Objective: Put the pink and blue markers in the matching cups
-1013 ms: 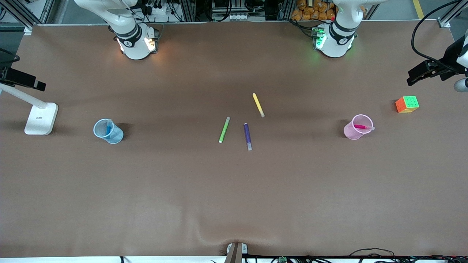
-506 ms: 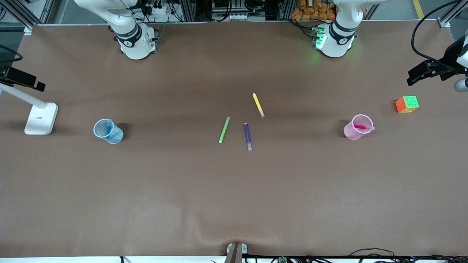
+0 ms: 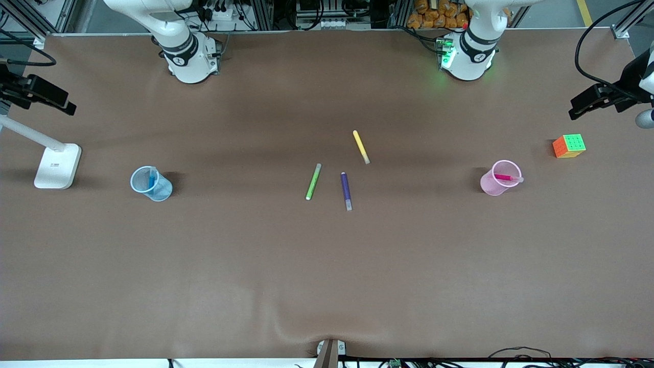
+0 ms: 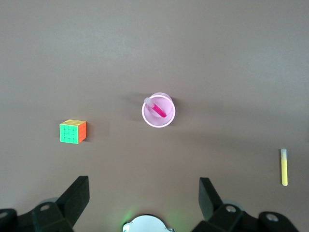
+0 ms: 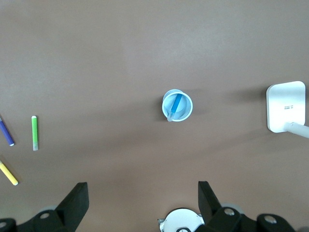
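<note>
- Only the right gripper has shifted since a second ago: its dark body at the right arm's end of the table now sits a little higher in the front view, while the markers and cups have not moved.
- Purple marker and lime green marker lie side by side mid-table, nearest the front camera.
- Blue cup stands toward the right arm's end, the blue marker leaning inside it.
- Pink cup stands toward the left arm's end with the pink marker in it, pale end over the rim.
- Colour cube sits near the pink cup.
- Yellow marker lies farther back.
- Right gripper hangs high over the blue cup, fingers spread wide and empty.
- Left gripper hangs high over the pink cup, fingers likewise apart, holding nothing.
</note>
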`<control>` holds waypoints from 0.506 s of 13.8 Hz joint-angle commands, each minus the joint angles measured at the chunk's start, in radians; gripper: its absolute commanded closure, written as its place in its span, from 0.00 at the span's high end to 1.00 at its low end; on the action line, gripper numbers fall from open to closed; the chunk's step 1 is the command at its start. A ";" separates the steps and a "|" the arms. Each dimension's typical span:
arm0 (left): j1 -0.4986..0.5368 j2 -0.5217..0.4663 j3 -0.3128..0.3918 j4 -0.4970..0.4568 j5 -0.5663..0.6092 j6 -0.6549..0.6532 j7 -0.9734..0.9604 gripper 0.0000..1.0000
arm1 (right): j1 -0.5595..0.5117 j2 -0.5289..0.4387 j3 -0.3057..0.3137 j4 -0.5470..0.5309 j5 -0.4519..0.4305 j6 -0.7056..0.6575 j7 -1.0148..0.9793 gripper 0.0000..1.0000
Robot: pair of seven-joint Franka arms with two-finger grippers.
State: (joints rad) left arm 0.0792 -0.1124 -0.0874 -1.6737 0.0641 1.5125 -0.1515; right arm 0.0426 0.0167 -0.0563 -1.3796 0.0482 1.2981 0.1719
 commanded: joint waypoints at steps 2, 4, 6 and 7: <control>0.001 -0.001 -0.005 0.014 -0.013 0.005 -0.010 1.00 | -0.013 -0.021 0.010 -0.029 -0.015 0.013 -0.003 1.00; 0.001 0.013 -0.005 0.040 -0.012 0.003 -0.002 1.00 | -0.013 -0.020 0.010 -0.030 -0.005 0.010 -0.002 1.00; 0.001 0.020 -0.003 0.049 -0.009 0.003 -0.005 1.00 | -0.015 -0.020 0.010 -0.030 -0.005 0.010 -0.003 1.00; 0.004 0.020 -0.003 0.049 -0.006 0.003 -0.003 1.00 | -0.015 -0.020 0.012 -0.030 -0.004 0.009 -0.003 1.00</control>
State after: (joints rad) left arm 0.0787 -0.1081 -0.0886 -1.6528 0.0640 1.5192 -0.1516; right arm 0.0408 0.0166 -0.0571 -1.3863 0.0470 1.3004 0.1714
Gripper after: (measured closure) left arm 0.000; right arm 0.000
